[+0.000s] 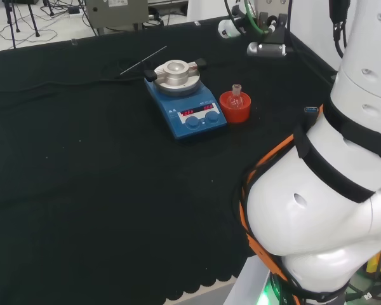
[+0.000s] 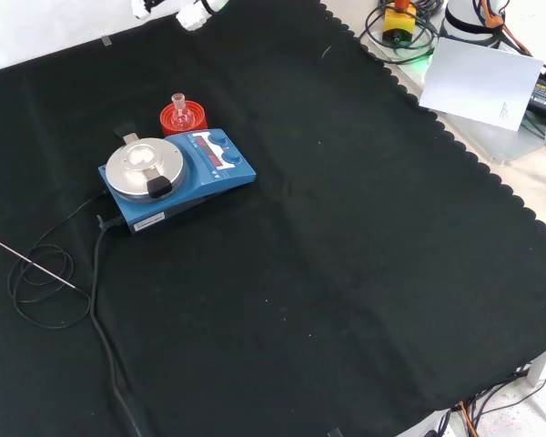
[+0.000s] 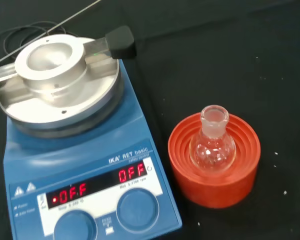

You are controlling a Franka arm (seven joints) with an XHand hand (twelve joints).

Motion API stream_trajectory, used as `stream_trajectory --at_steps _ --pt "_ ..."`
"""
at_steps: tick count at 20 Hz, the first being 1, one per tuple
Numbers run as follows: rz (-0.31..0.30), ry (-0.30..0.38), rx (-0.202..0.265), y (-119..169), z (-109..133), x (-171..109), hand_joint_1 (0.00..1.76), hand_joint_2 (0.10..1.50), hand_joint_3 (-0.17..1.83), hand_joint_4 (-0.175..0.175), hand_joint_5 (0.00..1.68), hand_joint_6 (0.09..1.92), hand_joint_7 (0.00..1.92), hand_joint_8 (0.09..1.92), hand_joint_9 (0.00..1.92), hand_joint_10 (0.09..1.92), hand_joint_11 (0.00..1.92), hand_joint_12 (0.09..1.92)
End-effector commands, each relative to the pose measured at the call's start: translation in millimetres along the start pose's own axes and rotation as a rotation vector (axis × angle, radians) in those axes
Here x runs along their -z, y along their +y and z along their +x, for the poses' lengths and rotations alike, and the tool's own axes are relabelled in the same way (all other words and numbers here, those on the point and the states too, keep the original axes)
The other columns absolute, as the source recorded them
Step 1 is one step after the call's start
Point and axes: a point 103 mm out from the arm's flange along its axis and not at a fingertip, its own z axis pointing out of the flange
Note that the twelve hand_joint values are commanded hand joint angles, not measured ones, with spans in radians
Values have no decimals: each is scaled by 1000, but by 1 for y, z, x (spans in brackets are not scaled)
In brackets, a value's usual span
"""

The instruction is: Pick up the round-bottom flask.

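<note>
Blue hotplate [image 3: 90,175] closest, round-bottom flask [image 3: 213,145] upright in red ribbed stand [image 3: 215,162] just beside it, robot hand's state unclear.

Black-cloth bench [image 1: 82,190] w/ blue hotplate [image 1: 189,108], red stand [image 1: 235,106], prob. cable [image 2: 45,282].

Glossy white rounded arm links [image 1: 317,210], black straps, orange cable
</note>
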Motion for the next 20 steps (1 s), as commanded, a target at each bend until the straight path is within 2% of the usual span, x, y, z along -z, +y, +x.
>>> stream_trajectory --at_steps 1,8,14,17,20 --pt "-36 86 -19 29 -24 -32 387 1223 182 -44 380 87 81 544 190 739 0 1100" --pt "-36 92 -23 40 -30 -53 484 1170 178 -55 431 87 122 595 262 755 0 1193" --pt "-41 125 -27 43 -36 -72 532 1135 182 -57 445 87 141 619 286 760 0 1213" --pt "-48 130 -27 43 -39 -81 674 1063 172 -59 455 87 154 633 301 758 0 1238" --pt "-48 136 -40 43 -43 -93 760 936 340 -60 471 87 166 648 320 747 0 1260"
